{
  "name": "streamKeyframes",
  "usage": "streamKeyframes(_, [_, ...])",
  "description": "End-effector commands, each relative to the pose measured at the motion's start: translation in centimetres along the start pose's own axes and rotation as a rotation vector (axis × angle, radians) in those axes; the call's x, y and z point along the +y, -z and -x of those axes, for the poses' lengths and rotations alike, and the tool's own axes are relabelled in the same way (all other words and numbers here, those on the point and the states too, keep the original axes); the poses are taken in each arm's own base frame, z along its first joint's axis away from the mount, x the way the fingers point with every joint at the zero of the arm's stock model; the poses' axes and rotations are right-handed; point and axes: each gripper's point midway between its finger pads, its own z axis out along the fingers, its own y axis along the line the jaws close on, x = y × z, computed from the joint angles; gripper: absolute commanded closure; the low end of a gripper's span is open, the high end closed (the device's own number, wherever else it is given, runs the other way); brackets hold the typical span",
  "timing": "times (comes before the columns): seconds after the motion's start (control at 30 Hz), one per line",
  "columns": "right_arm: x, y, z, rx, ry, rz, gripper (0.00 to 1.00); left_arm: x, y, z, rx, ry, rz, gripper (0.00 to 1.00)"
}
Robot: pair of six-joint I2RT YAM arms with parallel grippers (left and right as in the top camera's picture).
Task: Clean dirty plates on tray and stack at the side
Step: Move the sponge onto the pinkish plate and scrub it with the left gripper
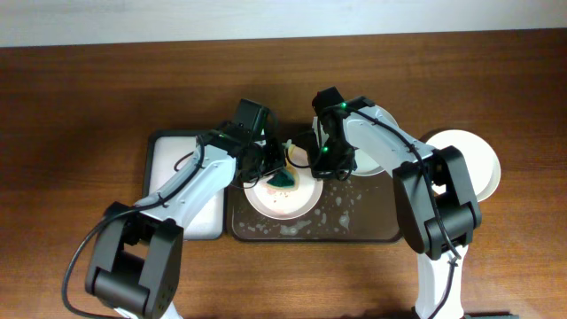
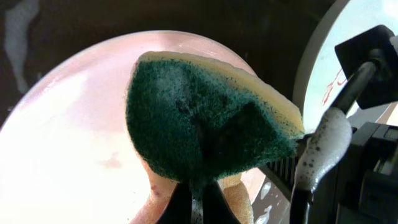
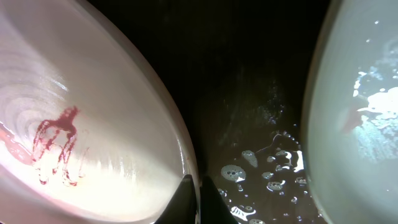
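Note:
The dark brown tray [image 1: 354, 226] holds a plate [image 1: 283, 206] with soapy wet patches around it. My left gripper [image 1: 273, 170] is shut on a green and yellow sponge [image 1: 283, 179] and presses it onto this plate; the left wrist view shows the sponge [image 2: 205, 118], the jaws [image 2: 199, 205] and the plate [image 2: 68, 137]. My right gripper [image 1: 322, 166] is shut on the rim of this same plate; a second plate [image 1: 298, 158] is mostly hidden under the arm. The right wrist view shows its jaws [image 3: 196, 196] pinching the first plate [image 3: 93, 124], which has red smears. A third plate [image 1: 465, 164] lies on the table to the right.
A smaller black-rimmed white tray [image 1: 168, 168] lies left of the brown tray, under my left arm. Foam clings to the right gripper's finger [image 2: 323, 149]. The wet tray floor [image 3: 249, 124] shows between the held plate and the second plate [image 3: 360, 124].

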Motion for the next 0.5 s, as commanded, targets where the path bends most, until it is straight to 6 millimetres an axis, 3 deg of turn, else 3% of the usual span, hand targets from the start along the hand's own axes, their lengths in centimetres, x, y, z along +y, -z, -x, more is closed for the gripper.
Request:
streamKeyframes(0.0, [-0.2,-0.5,-0.7,0.021,-0.006,-0.014,0.96,0.2,-0.4,0.1,-0.015,0.066,0.019,1.0])
streamKeyframes(0.13, [-0.2,-0.5,-0.7,0.021,-0.006,-0.014,0.96,-1.0,-1.2,-1.6,0.005,0.114,0.03,1.0])
streamKeyframes(0.23, [-0.2,-0.5,-0.7,0.021,-0.005,-0.014,0.96,-0.7,-2.3,-2.5,0.008,0.147,0.074,1.0])
streamKeyframes(0.33, [-0.2,-0.5,-0.7,0.022,-0.006,-0.014,0.96,0.9,-3.4,-2.6,-0.003,0.17,0.148,1.0])
streamKeyframes(0.47, [-0.2,-0.5,-0.8,0.025,-0.006,-0.015,0.96,5.6,-2.1,-1.8,-0.105,0.164,0.385,1.0])
